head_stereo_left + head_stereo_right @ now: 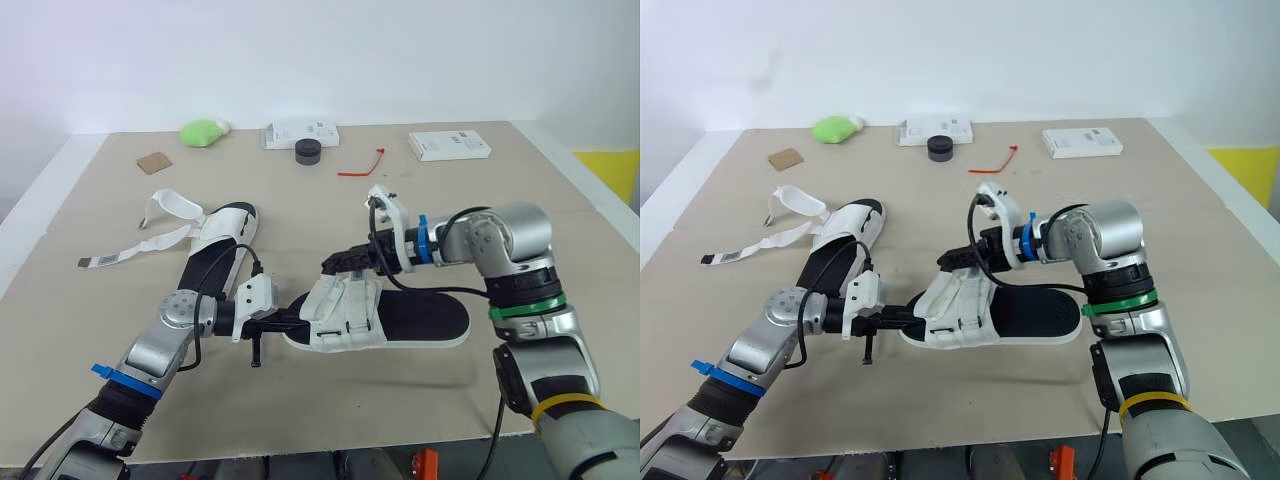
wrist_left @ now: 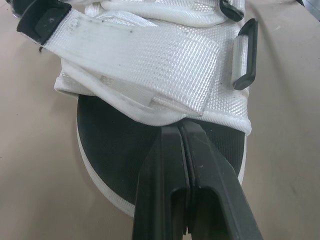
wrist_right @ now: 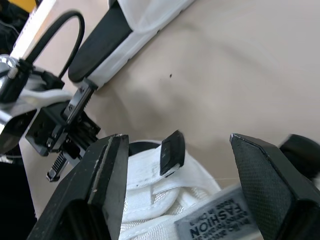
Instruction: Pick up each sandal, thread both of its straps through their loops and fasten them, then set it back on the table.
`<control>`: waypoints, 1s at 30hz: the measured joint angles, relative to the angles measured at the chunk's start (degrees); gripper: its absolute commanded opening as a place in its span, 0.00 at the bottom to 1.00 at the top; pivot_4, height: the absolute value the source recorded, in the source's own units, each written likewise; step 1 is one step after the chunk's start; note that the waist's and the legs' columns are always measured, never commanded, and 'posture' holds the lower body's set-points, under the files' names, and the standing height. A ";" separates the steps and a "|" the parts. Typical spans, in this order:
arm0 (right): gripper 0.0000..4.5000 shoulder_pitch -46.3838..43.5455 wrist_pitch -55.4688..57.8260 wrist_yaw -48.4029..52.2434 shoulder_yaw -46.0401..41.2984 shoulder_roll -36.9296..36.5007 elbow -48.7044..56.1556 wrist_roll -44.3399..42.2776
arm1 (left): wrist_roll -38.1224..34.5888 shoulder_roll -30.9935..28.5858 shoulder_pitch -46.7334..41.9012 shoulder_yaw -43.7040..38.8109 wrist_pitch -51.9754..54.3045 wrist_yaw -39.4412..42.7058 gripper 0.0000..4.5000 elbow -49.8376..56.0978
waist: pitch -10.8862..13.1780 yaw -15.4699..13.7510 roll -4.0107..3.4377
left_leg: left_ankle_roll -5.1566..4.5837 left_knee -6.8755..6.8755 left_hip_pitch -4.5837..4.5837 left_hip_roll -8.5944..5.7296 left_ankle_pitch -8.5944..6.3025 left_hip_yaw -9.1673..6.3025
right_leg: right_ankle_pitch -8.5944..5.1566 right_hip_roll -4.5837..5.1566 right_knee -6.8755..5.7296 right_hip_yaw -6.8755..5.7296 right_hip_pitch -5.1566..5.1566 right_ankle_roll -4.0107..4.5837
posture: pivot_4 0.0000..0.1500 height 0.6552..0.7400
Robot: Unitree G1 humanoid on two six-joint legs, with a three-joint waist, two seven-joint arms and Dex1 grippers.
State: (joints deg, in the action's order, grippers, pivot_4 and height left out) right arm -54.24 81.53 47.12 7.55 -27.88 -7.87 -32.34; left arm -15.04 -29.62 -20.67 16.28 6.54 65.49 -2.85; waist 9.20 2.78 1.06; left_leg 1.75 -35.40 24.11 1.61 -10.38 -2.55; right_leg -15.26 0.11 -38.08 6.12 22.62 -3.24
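well, the near sandal (image 1: 420, 318) lies flat on the table (image 1: 330, 420) in the lower middle of the head view, toe toward the left of the frame and heel toward the right. its white straps (image 1: 340, 312) lie folded across the front. i cannot tell from here whether both are through their loops and pressed down.

the left gripper (image 2: 180, 127) has its fingers closed tight together, tips at the toe edge where the white upper meets the black footbed. whether a thin lip of fabric is caught between them is not clear. the right gripper (image 3: 177, 142) is spread wide over the strap area, and the black end tab of a strap stands between its fingers, touching neither.

the far sandal (image 1: 222, 235) lies in the left middle of the frame. its loose straps (image 1: 140, 247) trail flat toward the left edge, plainly undone.

as a judgement, each sandal looks light, with a fairly stiff sole that should keep its shape when lifted by the rim at the heel or mid-sole. the straps are woven webbing, soft and floppy, so they will sag or fold unless pinched close to the free end. the weave gives the pads some bite, but a thin tip could slide out under a pull. the loops look rigid and narrow, so the strap end needs to go in flat. steady the sole with one gripper while the other feeds and presses the strap.
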 measured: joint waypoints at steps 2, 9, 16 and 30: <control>0.78 0.38 0.19 0.29 0.83 -0.24 0.46 -0.40 | 0.00 0.00 0.04 -0.02 0.00 0.00 0.00 0.05 | 0.00 0.01 0.00 | 0.00 0.00 0.00 0.00 0.00 0.00 | 0.00 0.00 0.00 0.00 0.00 0.00 | 1.00 1.00; 0.08 1.28 1.03 0.50 1.47 -0.29 2.16 -1.86 | 0.00 0.04 0.25 -0.21 0.00 -0.04 0.00 0.13 | 0.00 0.01 0.00 | 0.00 0.01 0.00 0.02 0.00 0.00 | -0.01 -0.02 0.00 0.00 0.01 0.01 | 1.00 1.00; 0.01 1.78 1.02 0.50 1.47 -0.59 2.85 -2.43 | 0.00 0.05 0.32 -0.36 0.00 0.02 0.00 0.14 | 0.00 0.04 -0.01 | 0.00 0.01 0.01 0.02 0.00 0.00 | 0.00 -0.03 0.00 0.01 0.03 0.01 | 1.00 1.00; 0.01 6.35 -12.09 16.50 -3.08 -9.29 20.26 -12.69 | 0.00 0.37 0.35 -0.43 0.00 0.03 0.00 0.06 | 0.03 -0.04 -0.05 | 0.00 0.00 0.07 0.02 0.00 -0.03 | -0.03 -0.03 0.01 0.00 0.05 -0.03 | 1.00 1.00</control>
State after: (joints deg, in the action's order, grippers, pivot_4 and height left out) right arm -47.89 69.44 63.62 4.47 -37.17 12.38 -45.02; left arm -15.04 -29.25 -20.33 15.85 6.53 65.52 -2.79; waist 9.22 2.75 1.02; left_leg 1.76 -35.40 24.19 1.63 -10.38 -2.58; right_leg -15.29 0.08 -38.07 6.13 22.67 -3.27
